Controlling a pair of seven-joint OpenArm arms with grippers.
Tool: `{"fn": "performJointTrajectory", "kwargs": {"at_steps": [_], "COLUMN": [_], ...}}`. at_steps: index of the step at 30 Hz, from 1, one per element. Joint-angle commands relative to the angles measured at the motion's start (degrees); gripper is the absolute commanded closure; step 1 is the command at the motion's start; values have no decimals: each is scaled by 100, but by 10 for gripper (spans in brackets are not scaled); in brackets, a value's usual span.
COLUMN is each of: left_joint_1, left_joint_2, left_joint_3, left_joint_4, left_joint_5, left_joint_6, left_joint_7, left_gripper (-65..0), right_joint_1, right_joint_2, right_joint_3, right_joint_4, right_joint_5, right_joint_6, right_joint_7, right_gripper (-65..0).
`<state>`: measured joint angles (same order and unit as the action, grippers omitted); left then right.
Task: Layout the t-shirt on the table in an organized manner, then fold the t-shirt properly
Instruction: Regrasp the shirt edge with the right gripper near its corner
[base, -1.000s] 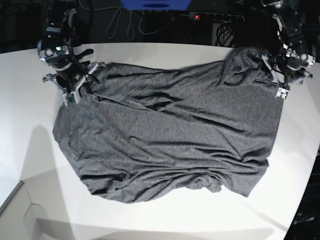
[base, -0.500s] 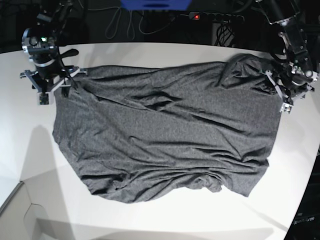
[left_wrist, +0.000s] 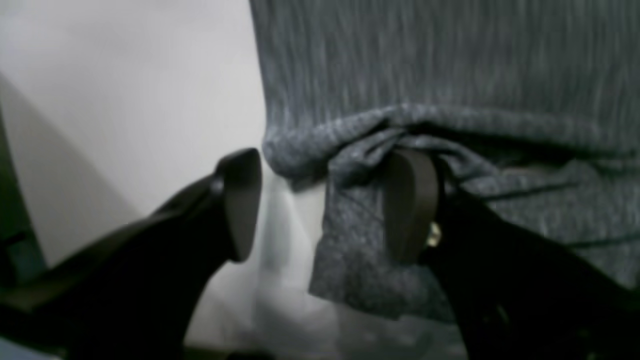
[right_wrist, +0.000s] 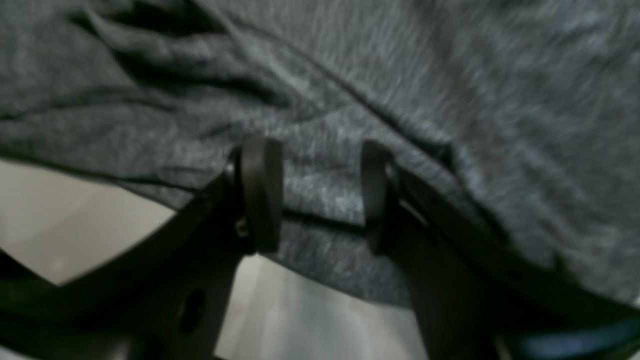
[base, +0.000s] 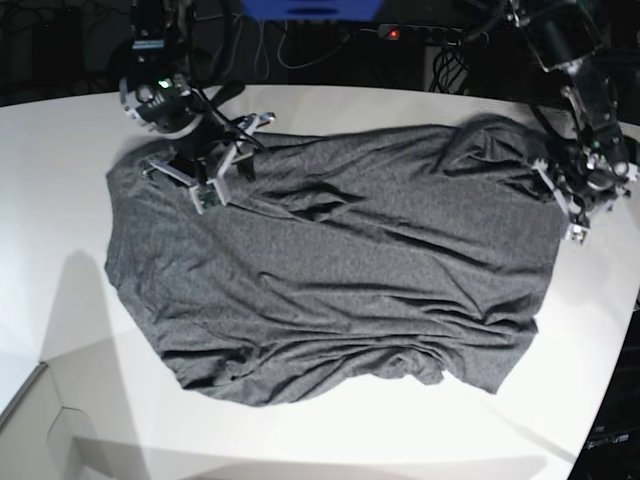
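The t-shirt (base: 330, 270) lies spread and wrinkled on the table (base: 60, 300). The left gripper (left_wrist: 325, 205) stands apart at the shirt's edge, a bunched fold between its jaws. The right gripper (right_wrist: 320, 195) also stands apart, cloth lying between its jaws.

I'm looking at the table (base: 60, 330), plain white, smooth, with a curved far edge and a rounded right edge. Only one thing lies directly on it: the t-shirt (base: 340, 270), dark heather grey, spread wide across the middle, wrinkled, reaching close to the far edge and the right edge. Its near hem is bunched, well back from the near edge. Bare white shows along the left side and the near side. I see shadows on the near-left corner.
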<state>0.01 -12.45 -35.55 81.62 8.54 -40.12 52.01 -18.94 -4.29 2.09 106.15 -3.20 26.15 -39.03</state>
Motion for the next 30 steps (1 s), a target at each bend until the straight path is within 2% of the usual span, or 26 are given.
{"fn": "performJointTrajectory", "kwargs": {"at_steps": [1,3,12,17,24,30], "left_joint_1": [-76,-164,-243,-208,-208,-216], "left_joint_2": [-87,-201,-228,-228,-228,-228], "left_joint_3": [-1,8,-1,-10,-10,-10], "left_joint_4": [-53,-237,-325,-316,-308,-308], "left_joint_5": [4,-40,-40,-40,-40,-40], "left_joint_6": [12,12,12,12,12,12], "left_joint_7": [8,-1,-1,-1,-1,-1], "left_gripper": [-374,-374,-374,-374,-374,-374], "right_joint_1": [-36,-62,-414,-546,-1275,-1583], "right_joint_2": [-14,-14,3,161,443,689], "right_joint_3": [-2,7,7,15,7,15], "right_joint_4": [9,-123,-395,-668,53,229], "right_joint_5": [52,43,43,43,52,78], "right_joint_6": [9,9,9,9,9,9], "right_joint_7": [136,118,171,162,171,171], "right_gripper": [-260,-260,-259,-257,-258,-256]}}
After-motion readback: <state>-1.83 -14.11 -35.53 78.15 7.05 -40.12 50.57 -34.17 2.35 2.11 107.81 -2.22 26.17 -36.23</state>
